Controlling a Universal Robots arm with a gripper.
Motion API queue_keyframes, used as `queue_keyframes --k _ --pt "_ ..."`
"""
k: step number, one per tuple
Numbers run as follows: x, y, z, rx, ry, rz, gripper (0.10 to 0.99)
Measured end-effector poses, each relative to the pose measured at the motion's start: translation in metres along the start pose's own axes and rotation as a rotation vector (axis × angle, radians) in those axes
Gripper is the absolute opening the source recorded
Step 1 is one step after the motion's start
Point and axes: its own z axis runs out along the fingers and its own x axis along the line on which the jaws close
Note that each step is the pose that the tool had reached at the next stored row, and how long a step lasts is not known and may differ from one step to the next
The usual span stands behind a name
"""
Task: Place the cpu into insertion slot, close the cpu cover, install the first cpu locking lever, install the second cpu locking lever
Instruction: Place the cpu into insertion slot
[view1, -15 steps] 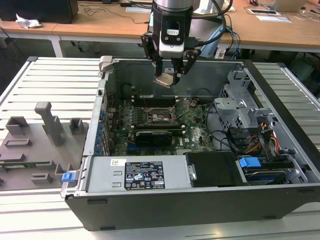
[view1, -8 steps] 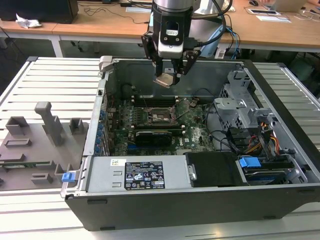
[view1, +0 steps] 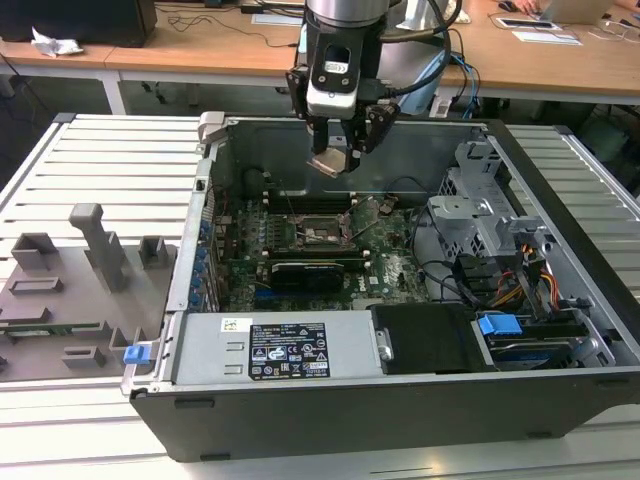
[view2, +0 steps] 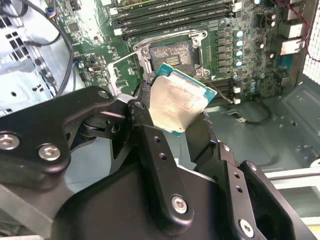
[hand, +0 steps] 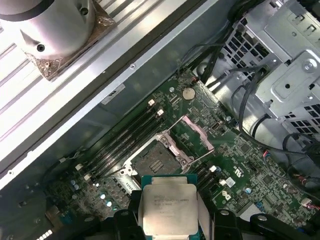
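Chip (hand: 167, 205): clamped in the tool (view2: 175, 114), tilted, in the air above the socket (hand: 152, 159) and apart from it.
Socket: bare and open, set in the green board (hand: 240, 165).
Cover (hand: 194, 131): swung up beside the socket, not closed.
Tool: fingers pinch the chip by two opposite edges.
Progress: as I judge it, only the pick-up is finished yet. Seating, closing and both locking steps are left.
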Motion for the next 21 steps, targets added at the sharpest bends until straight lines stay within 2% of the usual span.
queue_keyframes --k 3,5,7,10,15,21 --pt "-0.0001 -0.0001 0.0016 -0.002 -0.0068 0.067 0.525" --pt "-0.0001 -0.0004 0.0043 -0.005 -0.0191 0.190 0.525" --pt "-0.0002 -0.0005 0.0053 -0.006 -0.0247 0.245 0.525" --pt "-0.0002 -0.0007 0.0065 -0.008 -0.0320 0.318 0.525" --pt "-0.0002 -0.0008 0.0077 -0.010 -0.0398 0.396 0.525" --pt "-0.0003 -0.0009 0.0095 -0.013 -0.0532 0.530 0.525"
